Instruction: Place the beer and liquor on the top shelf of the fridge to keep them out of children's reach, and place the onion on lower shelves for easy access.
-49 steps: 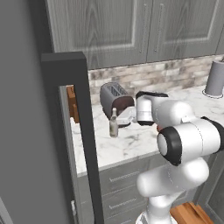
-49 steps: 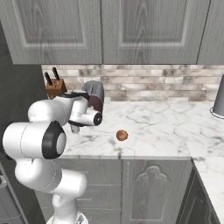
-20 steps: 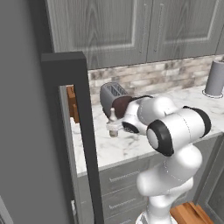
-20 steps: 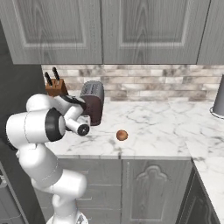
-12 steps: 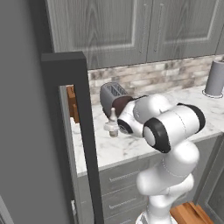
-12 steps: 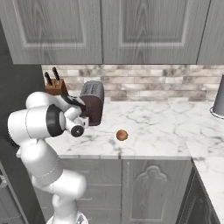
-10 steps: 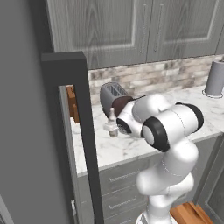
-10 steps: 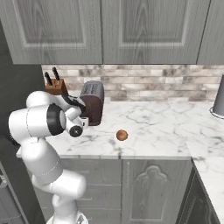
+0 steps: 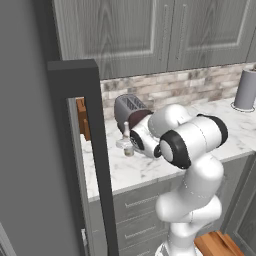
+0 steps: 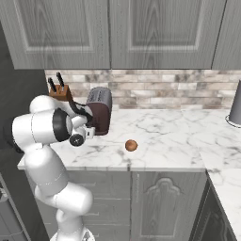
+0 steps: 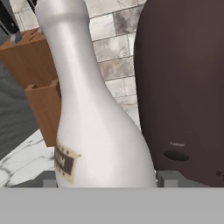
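The liquor [image 11: 96, 122] is a whitish bottle with a small tan label, standing upright on the marble counter [image 9: 140, 167] between a knife block and a toaster. It also appears as a small bottle, the liquor [image 9: 127, 135], at my hand. My gripper [image 11: 107, 177] has one fingertip against each side of its wide base. The onion [image 10: 131, 145], a small orange-brown ball, lies on the counter to the right of my arm. The fridge [image 9: 95, 150] shows its open dark door edge at the left. The beer and the fridge's shelves are out of view.
A dark brown toaster [image 10: 100, 110] stands just right of the bottle, and a wooden knife block [image 10: 60, 92] stands to its left by the brick wall. A grey canister [image 9: 245, 90] sits at the far right of the counter. Grey wood-grain cupboards hang above.
The arm has swung down and left from above the counter to the bottle. In the last second the hand moved slightly left, and the bottle's neck shifted with it.
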Available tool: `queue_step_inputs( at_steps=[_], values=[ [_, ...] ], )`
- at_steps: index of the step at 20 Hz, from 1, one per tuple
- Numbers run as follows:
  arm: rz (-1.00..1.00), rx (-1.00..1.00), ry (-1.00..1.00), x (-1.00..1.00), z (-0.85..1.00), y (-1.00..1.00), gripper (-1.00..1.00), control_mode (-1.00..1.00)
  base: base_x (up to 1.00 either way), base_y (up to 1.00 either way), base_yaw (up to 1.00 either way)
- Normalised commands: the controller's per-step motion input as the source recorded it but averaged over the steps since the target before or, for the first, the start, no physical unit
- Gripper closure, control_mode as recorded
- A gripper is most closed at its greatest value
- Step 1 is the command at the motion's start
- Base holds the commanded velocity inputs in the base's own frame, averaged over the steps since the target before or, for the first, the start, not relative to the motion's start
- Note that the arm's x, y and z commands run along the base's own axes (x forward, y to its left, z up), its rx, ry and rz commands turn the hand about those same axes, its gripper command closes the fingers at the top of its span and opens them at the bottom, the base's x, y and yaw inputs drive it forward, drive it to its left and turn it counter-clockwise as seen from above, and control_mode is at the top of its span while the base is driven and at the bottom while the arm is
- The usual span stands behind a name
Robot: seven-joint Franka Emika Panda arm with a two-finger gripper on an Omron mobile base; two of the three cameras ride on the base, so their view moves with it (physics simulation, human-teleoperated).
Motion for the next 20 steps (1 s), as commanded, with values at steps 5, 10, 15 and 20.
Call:
queue_step_inputs(
  at_steps=[5, 10, 15, 20],
  values=[
    [0.02, 0.00, -0.05, -0.17, 0.56, -0.30, 1.00, -1.00, 0.00, 0.00, 0.00],
    [0.06, 0.00, -0.08, -0.44, 1.00, -0.34, 1.00, -1.00, 0.00, 0.00, 0.00],
    [0.00, 0.00, 0.00, -0.60, 0.98, -0.41, 1.00, -1.00, 0.00, 0.00, 0.00],
    [0.00, 0.00, 0.00, -0.67, 0.90, -0.44, 1.00, -1.00, 0.00, 0.00, 0.00]
  ],
)
